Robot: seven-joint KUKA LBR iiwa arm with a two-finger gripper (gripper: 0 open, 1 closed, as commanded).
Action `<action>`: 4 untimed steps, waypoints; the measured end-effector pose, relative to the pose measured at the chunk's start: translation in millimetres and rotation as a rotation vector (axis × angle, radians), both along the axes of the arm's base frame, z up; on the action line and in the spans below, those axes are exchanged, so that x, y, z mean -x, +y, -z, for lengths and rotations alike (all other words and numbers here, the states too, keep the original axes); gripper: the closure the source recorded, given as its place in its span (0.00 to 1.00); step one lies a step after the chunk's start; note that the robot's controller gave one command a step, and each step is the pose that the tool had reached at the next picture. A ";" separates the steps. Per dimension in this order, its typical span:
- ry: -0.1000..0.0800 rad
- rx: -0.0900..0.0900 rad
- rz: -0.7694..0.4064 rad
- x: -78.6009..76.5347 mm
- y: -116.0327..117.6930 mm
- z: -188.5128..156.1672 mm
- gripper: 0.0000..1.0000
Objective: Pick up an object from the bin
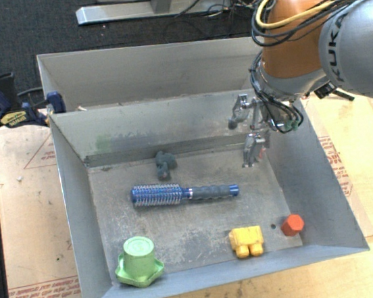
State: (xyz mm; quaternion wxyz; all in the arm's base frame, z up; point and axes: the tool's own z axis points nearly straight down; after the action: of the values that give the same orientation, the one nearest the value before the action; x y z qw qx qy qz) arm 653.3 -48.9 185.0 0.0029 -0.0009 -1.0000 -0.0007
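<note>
Your end effector (pixel 246 135) hangs over the right rear part of the grey bin (pixel 162 66), close to where the floor meets the back wall. You can see its two metal fingers (pixel 254 148) standing apart, one nearer the back wall and one nearer the middle of the bin, with bare bin floor showing between them. They touch none of the loose things. The orange wrist cover (pixel 291 36) and its cables sit above, at the bin's right rear corner.

The nearest thing to the end effector is the blue hairbrush (pixel 182 194). It lies flat across the middle of the floor, bristle head to the left and dark handle pointing right. The handle's end is just in front of the fingers, apart from them.

Further findings:
- A small dark grey piece (pixel 165 163) lies behind the hairbrush's head, near the back wall.
- A green cup (pixel 139 260) stands mouth down in the front left corner.
- A yellow block (pixel 246 241) rests at the front edge, right of centre.
- A small red piece (pixel 292 225) sits just right of the yellow block, against the right slope.

All five things lie singly, well apart from one another.
</note>
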 end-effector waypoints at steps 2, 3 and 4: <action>-0.011 -0.003 -0.105 37.4 158.0 83.6 0.00; -0.006 0.000 0.013 54.9 160.3 85.4 0.00; -0.013 -0.002 0.148 54.8 162.3 109.8 0.00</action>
State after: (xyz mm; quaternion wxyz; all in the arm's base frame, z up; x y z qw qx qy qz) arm 598.6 113.4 75.2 -0.0035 -0.0749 -0.9972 -0.0020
